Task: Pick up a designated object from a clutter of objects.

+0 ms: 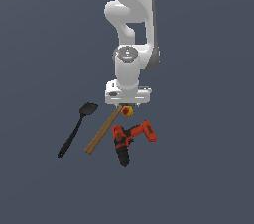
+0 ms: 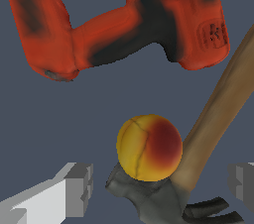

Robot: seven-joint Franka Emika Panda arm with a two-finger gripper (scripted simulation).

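Note:
The designated object is a small yellow-orange ball with a red patch, resting against the hammer's dark head. In the exterior view the ball peeks out just below my gripper, which hangs right over it. In the wrist view the gripper is open, with one grey finger on each side of the ball and neither touching it. Around it lies the clutter of objects: the hammer's wooden handle, a red-orange and black drill and a black spatula.
The drill lies close beyond the ball in the wrist view. The hammer handle runs diagonally just beside the ball, near one finger. The spatula lies farther off toward the exterior view's left. All rest on a plain dark grey-blue floor.

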